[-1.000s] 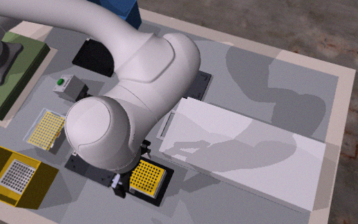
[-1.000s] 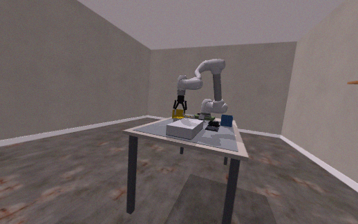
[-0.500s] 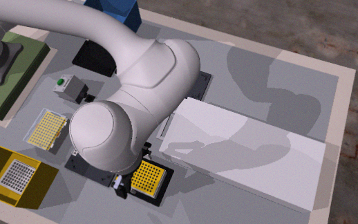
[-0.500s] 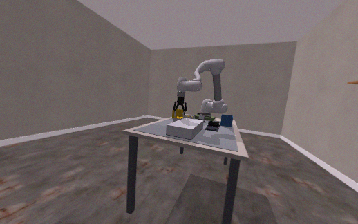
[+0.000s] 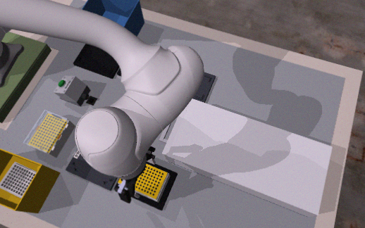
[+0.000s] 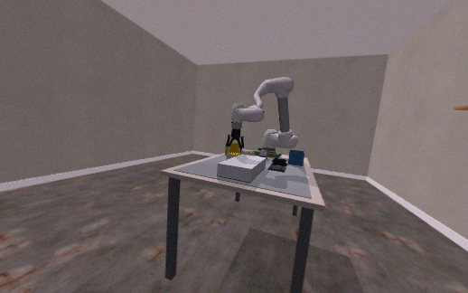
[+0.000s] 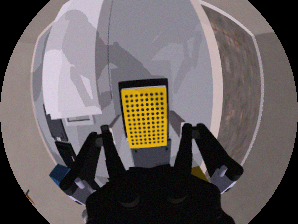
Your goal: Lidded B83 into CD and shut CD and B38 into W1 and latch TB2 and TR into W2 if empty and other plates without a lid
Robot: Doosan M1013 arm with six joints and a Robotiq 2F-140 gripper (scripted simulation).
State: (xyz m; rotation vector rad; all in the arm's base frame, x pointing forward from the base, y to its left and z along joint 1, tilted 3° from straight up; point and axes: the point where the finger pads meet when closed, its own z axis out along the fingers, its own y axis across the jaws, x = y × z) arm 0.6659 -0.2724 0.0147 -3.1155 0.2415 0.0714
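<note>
The tip rack TR [image 5: 152,181], yellow with a grid of dark holes, sits in its black nest near the bench's front edge. It also shows in the wrist view [image 7: 147,117]. My gripper [image 7: 145,119] hangs just above the rack's near end, open, with a finger on each side and nothing held. In the top view the arm hides most of the gripper [image 5: 137,176]. The tip box TB2 [image 5: 47,132], yellow under a clear lid, stands on the mat at the left. A white plate [image 5: 17,179] lies inside the yellow bin W1.
The long white cooler CD [image 5: 248,156] lies right of the rack, close to it. The DONE key [image 5: 72,90] with a green button is behind TB2. The blue bin W2 [image 5: 118,11] and a black nest [image 5: 96,62] are at the back. An empty dark nest [image 5: 206,86] peeks out behind the arm.
</note>
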